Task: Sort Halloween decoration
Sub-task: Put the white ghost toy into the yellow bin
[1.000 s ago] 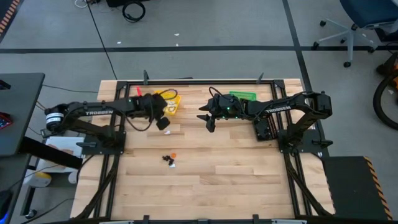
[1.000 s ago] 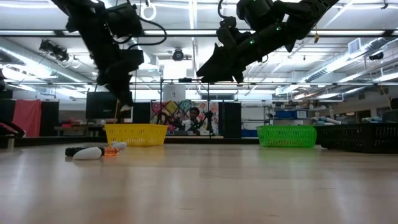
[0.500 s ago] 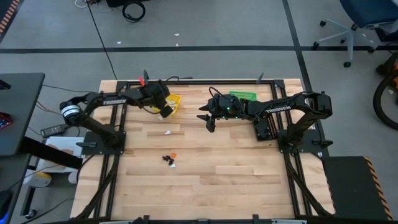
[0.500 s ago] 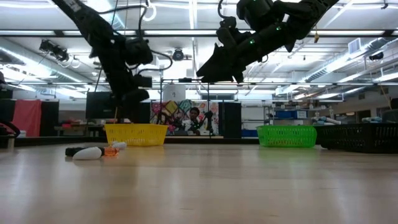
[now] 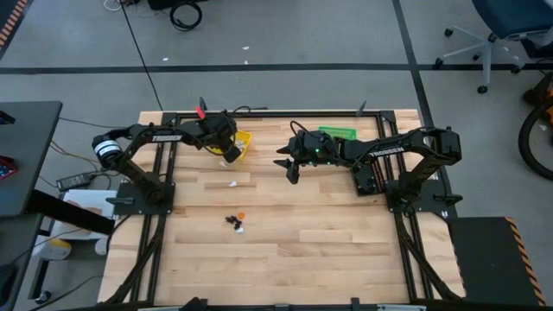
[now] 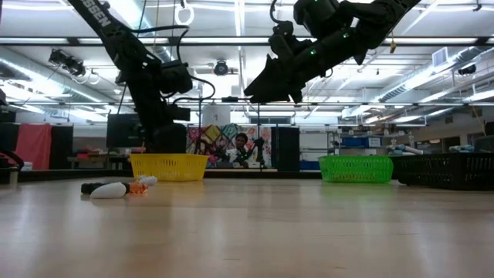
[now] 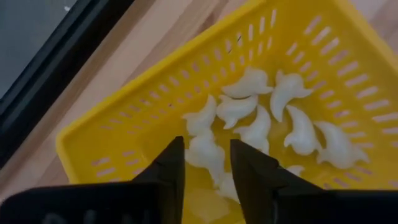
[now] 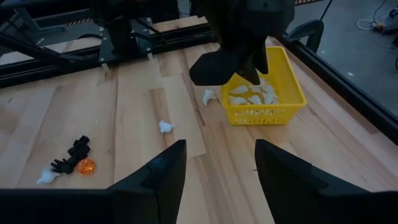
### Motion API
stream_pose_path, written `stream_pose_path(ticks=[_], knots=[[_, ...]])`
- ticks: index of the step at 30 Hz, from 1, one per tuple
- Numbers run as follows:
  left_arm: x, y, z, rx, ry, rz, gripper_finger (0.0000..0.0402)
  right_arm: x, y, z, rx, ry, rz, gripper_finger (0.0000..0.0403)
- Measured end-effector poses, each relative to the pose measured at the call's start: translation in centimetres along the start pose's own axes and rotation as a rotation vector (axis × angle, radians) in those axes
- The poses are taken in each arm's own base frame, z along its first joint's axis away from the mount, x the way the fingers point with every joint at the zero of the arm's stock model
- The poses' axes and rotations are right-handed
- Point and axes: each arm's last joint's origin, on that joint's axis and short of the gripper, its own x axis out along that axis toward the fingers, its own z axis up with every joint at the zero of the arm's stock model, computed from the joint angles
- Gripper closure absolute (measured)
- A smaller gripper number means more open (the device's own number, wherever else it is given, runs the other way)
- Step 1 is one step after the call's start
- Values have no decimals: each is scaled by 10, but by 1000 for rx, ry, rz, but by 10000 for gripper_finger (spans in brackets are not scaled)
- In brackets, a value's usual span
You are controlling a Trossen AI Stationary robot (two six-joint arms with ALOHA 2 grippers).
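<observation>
Left gripper fingers parted over yellow bin rim

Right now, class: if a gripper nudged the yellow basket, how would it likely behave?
The yellow basket would probably slide rather than tip: it looks low and wide on smooth wood. Its slotted walls suggest thin plastic, so likely light. The white ghosts inside lie loose, so they may shift about.

My left gripper hangs over the far-left bin holding several trinkets, my right gripper hovers mid-table, more trinkets lying nearer.
</observation>
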Motion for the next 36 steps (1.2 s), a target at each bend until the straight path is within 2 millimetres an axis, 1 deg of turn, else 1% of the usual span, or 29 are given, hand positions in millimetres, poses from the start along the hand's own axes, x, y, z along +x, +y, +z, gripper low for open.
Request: stream_pose_path(ticks=[3,7,12,16,19,22,24,30,33,36], knots=[[0,0,0,-8,1,0,280,0,0,0,0,0,0,208],[-6,1,1,10,-19,0,273,0,0,0,0,0,0,208],[-31,7,7,31,-117,5,272,0,0,0,0,0,0,208],[-55,3,8,55,-197,-8,272,0,0,0,0,0,0,208],[-74,-11,6,115,-247,-48,272,0,0,0,0,1,0,208],[-87,-32,2,190,-280,-104,272,0,0,0,0,1,0,208],[-92,-49,-4,251,-301,-147,272,0,0,0,0,1,0,208],[-91,-96,-45,438,-262,-271,272,0,0,0,0,1,0,208],[-91,-113,-65,462,-247,-327,272,0,0,0,0,1,0,208],[-91,-127,-78,473,-248,-392,272,0,0,0,0,1,0,208]])
